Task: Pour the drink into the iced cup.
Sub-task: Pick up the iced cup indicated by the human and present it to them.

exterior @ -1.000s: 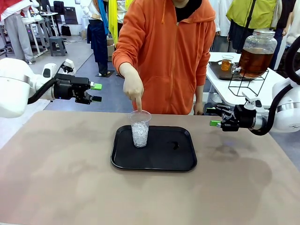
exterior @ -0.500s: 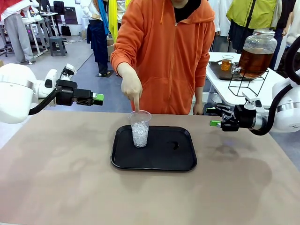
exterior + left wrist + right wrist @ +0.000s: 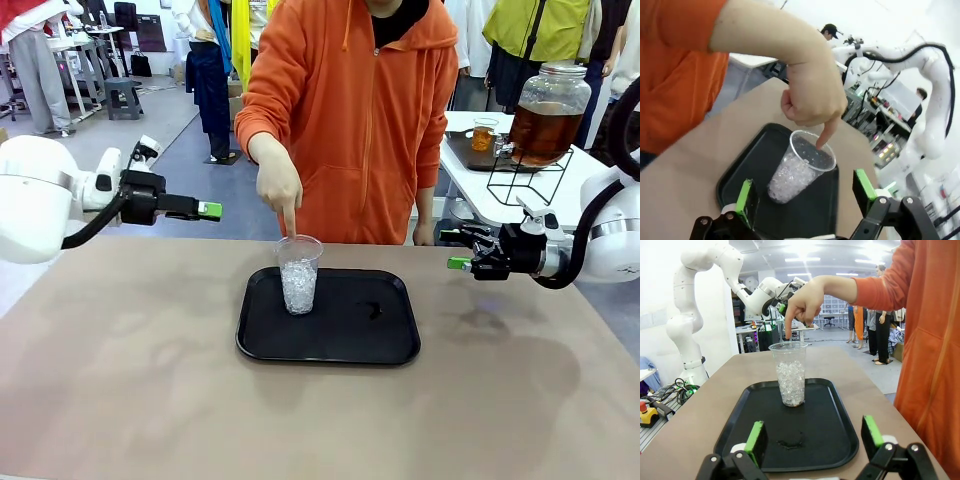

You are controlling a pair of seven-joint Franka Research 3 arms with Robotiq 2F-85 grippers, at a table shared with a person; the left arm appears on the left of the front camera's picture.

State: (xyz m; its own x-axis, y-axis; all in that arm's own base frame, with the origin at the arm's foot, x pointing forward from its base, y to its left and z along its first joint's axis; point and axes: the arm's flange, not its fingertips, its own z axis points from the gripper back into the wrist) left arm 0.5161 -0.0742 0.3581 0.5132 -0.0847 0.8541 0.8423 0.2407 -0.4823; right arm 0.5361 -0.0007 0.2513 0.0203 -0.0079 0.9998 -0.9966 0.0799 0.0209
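The iced cup [image 3: 299, 272], clear plastic and about half full of ice, stands upright at the left of a black tray [image 3: 330, 345]. A person's hand [image 3: 280, 188] points one finger down at its rim. The drink, an amber-brown liquid, fills a big glass jar [image 3: 545, 125] on a side table at the back right. My left gripper [image 3: 205, 210] hovers open, left of the cup and above the table. In the left wrist view the cup [image 3: 800, 170] lies ahead of the left gripper [image 3: 804, 189]. My right gripper [image 3: 452, 250] hangs open to the right of the tray, facing the cup [image 3: 790, 375].
A small cup of amber liquid [image 3: 484, 135] sits on a dark tray beside the jar. A small dark smudge [image 3: 373, 310] marks the black tray. The person in orange stands at the table's far edge. The brown tabletop [image 3: 150, 400] is bare in front.
My left gripper has rolled at the wrist and shifted slightly right and down toward the cup. The right arm and the pointing hand have stayed put.
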